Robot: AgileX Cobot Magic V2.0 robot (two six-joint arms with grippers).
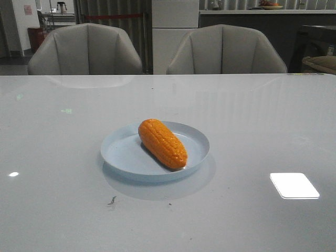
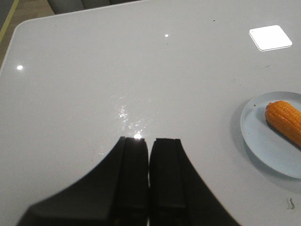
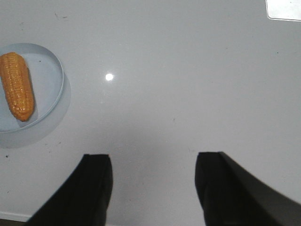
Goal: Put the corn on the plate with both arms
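You are looking across a wide, glossy pale table (image 1: 63, 157) with two grey chairs (image 1: 86, 50) behind its far edge. Near its middle sits the plate (image 1: 118, 152), and the corn (image 1: 161, 142) lies inside it, resting on the plate's floor toward the right half.

Neither arm shows in the front view, so you have only the wrist cameras to place the tools. The left tool (image 2: 149, 181) hangs over bare table, its two dark fingers pressed together with only a thin seam between them, holding nothing; the plate (image 2: 256, 136) and corn (image 2: 284, 121) are well apart from it, off toward the robot's right. The right tool (image 3: 154, 188) has its fingers spread wide with bare table between them; the plate (image 3: 51, 75) and corn (image 3: 17, 84) lie well apart from it, toward the robot's left.

Both wrist views cut off part of the plate, and the left one also clips the corn.

In the front view, the corn's long axis runs diagonally: the blunt end points far-left, the tapered end near-right, close to the rim.
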